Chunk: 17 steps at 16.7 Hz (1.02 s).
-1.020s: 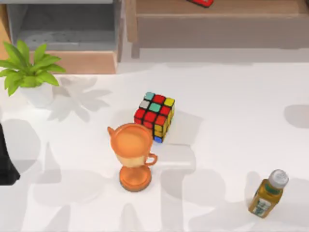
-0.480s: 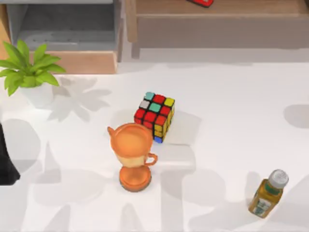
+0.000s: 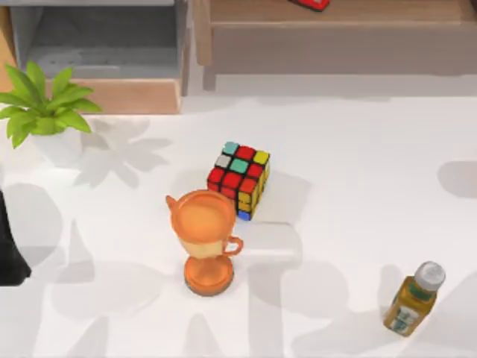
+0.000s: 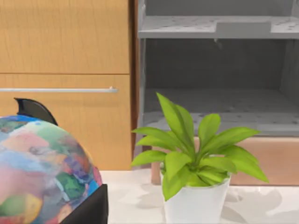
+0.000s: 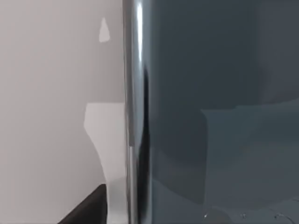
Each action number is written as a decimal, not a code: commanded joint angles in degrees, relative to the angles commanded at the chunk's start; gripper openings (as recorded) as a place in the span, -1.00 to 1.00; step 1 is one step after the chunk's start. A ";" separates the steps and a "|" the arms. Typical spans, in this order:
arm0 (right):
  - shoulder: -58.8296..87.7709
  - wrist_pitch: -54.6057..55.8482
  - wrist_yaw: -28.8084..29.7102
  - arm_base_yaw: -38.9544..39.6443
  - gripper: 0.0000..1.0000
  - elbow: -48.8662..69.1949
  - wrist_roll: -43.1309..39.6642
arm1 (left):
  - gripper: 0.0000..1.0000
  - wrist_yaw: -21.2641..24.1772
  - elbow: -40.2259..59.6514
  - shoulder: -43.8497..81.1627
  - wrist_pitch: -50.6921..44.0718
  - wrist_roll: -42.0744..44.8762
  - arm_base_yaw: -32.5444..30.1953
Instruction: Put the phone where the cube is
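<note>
The right hand [image 5: 92,208] sits close up against the phone [image 5: 210,116], whose glossy face and grey rim stand right in front of it; I cannot tell whether it grips the slab. The left arm [image 3: 9,253] is parked at the counter's left edge. The cube [image 3: 239,179] occupies its spot with the trophy cup [image 3: 206,240] just beside, so the phone could slip from a weak hold, land on the cube, or topple the cup.

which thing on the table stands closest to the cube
The orange trophy cup: its rim nearly meets the cube. The potted plant sits off at the left edge, the juice bottle near the right corner.
</note>
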 joint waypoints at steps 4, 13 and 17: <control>0.00 0.00 0.00 0.00 -0.21 0.00 0.00 | 1.00 0.00 0.00 0.00 0.00 0.00 0.00; 0.00 0.00 0.00 0.00 -1.00 0.00 0.00 | 1.00 0.00 0.00 0.00 0.00 0.00 0.00; 0.00 0.00 0.00 0.00 -1.00 0.00 0.00 | 1.00 0.00 0.00 0.00 0.00 0.00 0.00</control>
